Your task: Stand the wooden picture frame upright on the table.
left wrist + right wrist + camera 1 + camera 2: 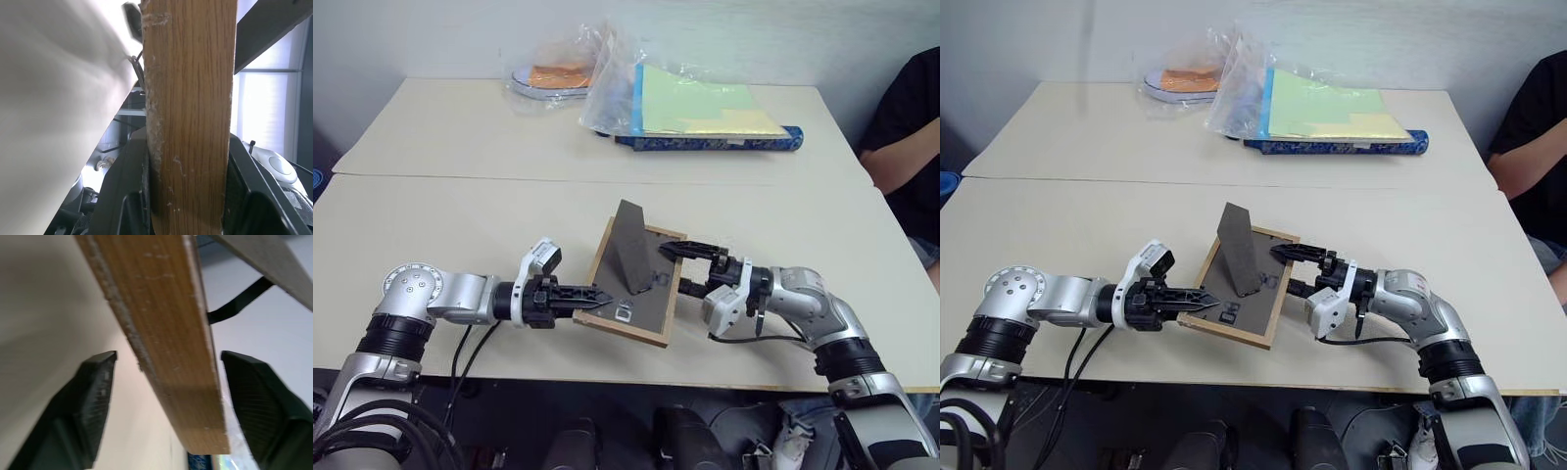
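Picture frame: the wooden picture frame [636, 284] is held up above the near middle of the table, dark grey back facing up, tilted, with its light wood border showing all round.
Stand: the fold-out stand [630, 247] rises from the grey back like a fin, leaning toward 11 o'clock.
Left gripper: the left gripper [592, 294] comes in from 9 o'clock and its fingers are clamped on the frame's wooden edge; in the left wrist view the wood sits tight between the two black fingers [124, 196].
Right gripper: the right gripper [683, 269] reaches in from 3 o'clock, its fingers [88, 401] spread on either side of the frame's opposite edge with a gap on both sides, not pressing the wood.
Table: the table [460, 225] is a smooth cream-beige top with a seam line [509, 179] running across it, beyond the frame at 12 o'clock.
Far side: green and yellow folders [700, 103] in clear plastic lie on a blue patterned box [724, 143] at about 1 o'clock; a bagged round dish [553, 78] with something orange sits at 11 o'clock.
Room: a plain pale wall [431, 34] stands behind the table.
Person: a person's arm [906, 162] in a black sleeve is at the table's edge at 2 o'clock.
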### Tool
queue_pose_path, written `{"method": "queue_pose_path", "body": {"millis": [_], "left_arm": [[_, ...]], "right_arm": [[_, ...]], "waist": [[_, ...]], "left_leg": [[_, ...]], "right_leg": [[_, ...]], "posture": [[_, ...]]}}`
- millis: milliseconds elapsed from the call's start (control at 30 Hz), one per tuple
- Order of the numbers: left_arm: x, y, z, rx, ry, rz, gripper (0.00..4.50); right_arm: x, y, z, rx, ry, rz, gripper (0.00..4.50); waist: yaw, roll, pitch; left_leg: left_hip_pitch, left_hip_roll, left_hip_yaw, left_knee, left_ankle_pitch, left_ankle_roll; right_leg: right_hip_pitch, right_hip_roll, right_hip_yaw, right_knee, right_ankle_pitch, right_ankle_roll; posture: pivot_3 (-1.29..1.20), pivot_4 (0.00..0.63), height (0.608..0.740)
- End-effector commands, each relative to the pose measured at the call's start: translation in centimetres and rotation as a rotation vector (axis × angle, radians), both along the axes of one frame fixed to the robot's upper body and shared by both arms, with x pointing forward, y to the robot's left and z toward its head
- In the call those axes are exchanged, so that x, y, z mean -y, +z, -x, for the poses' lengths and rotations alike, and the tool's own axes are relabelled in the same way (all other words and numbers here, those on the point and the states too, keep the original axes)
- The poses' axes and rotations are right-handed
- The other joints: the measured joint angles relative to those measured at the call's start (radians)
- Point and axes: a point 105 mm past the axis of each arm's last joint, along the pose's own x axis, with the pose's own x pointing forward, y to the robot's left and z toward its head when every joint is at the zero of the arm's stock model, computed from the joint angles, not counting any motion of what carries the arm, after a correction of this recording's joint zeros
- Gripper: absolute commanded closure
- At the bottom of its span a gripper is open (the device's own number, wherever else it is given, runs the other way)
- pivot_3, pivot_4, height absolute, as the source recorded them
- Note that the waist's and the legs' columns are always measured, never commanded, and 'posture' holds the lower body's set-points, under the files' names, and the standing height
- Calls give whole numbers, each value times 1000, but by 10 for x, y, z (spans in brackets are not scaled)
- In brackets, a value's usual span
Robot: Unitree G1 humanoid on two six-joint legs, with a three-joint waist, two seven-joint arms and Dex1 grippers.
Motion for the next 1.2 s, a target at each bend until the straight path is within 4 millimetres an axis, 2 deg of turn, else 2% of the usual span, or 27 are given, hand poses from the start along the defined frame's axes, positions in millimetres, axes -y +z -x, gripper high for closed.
{"method": "queue_pose_path", "body": {"millis": [33, 67, 100, 200, 300, 367, 433, 533, 667, 700, 800, 867, 900, 967, 1100, 1200], "left_arm": [[2, 19, 0, 41, -24, 70, 3204], [2, 19, 1, 44, -29, 69, 3204], [2, 20, 2, 50, -35, 69, 3204], [5, 21, 4, 71, -35, 69, 3204], [11, 26, 2, 187, 30, 35, 3204], [7, 36, 7, 247, 29, 50, 2485], [-5, 44, 4, 282, 83, 41, 1927], [-33, 59, -11, 372, 255, 21, 1077], [-70, 69, -18, 535, 412, -57, 1067], [-76, 64, -17, 607, 416, -137, 1067], [-84, 62, -9, 874, 388, -215, 1067], [-84, 45, -4, 1080, 292, -346, 732], [-82, 34, -1, 1156, 225, -402, 513], [-76, 25, -2, 1332, 185, -441, 0], [-63, 25, -5, 1444, 200, -404, 0], [-61, 22, -5, 1463, 200, -408, 0]], "right_arm": [[6, 6, -7, -14, -65, -92, 2354], [5, 6, -6, -10, -65, -106, 2732], [4, 6, -6, -9, -69, -115, 2864], [2, 5, -4, 1, -67, -124, 2867], [1, 7, -3, 8, -68, -148, 2867], [1, 8, -1, 12, -61, -153, 2866], [2, 12, 1, 16, -58, -161, 3022], [5, 18, 2, 13, -56, -187, 3235], [11, 23, 2, -50, -62, -259, 3239], [11, 19, 4, -114, -48, -271, 3239], [9, 10, 10, -374, 4, -330, 3239], [10, 15, 11, -533, 34, -426, 3240], [10, 18, 10, -672, 58, -518, 3240], [9, 17, 7, -903, 85, -641, 3242], [5, -6, 9, -1288, 55, -648, 3242], [7, -20, 6, -1442, -10, -666, 3243]], "waist": [[0, 0, 0], [0, 0, 0], [0, 0, 0], [-1, 0, 0], [0, 0, 0], [0, -1, 0], [0, 0, 0], [-4, 0, 1], [-3, 1, 1], [-3, 1, 1], [-2, 2, 2], [2, 2, 2], [3, 3, 2], [4, 3, 2], [15, 3, 2], [24, 3, 2]], "left_leg": [[0, 0, 0, 0, 0, 0], [0, 0, 0, 0, 0, 0], [0, 0, 0, 0, 0, 0], [0, 0, -1, 0, 0, 0], [0, 0, -1, 0, 0, 0], [0, 0, -1, -1, 0, 0], [0, 0, -2, 0, 0, -1], [0, 0, -1, -1, 0, -1], [1, 0, -2, -2, 0, -1], [1, 0, -2, -3, 0, -1], [1, 0, -2, -5, 0, -1], [1, 0, -2, -5, 0, -1], [1, 0, -3, -5, 0, -1], [1, 0, -3, -5, 0, 0], [1, 1, -4, -4, -1, 1], [0, 1, -4, -6, -2, 2]], "right_leg": [[0, 0, 0, 0, 0, 0], [0, 0, 0, 0, 0, 0], [0, 1, 0, 0, 0, 0], [-1, 1, 1, 0, 0, 0], [-1, 1, 2, 0, 0, 0], [-1, 0, 2, 0, 0, 0], [-1, 1, 2, 0, 0, 0], [-1, 1, 2, 0, 0, 0], [-1, 2, 3, 0, 0, 0], [-1, 2, 3, -1, 0, -1], [0, 1, 3, -3, 0, -1], [1, 1, 2, -4, 0, -1], [1, 1, 2, -4, 0, -1], [2, 0, 2, -5, 0, -1], [2, -1, 1, -5, 0, -1], [1, -1, 1, -7, 0, -1]], "posture": [[0, 150, 740], [0, 150, 740], [0, 150, 740], [0, 150, 740], [0, 150, 740], [0, 150, 740], [0, 150, 740], [0, 150, 740], [0, 150, 740], [0, 150, 740], [0, 150, 740], [0, 150, 740], [0, 150, 740], [0, 150, 740], [0, 150, 740], [0, 150, 740]]}}
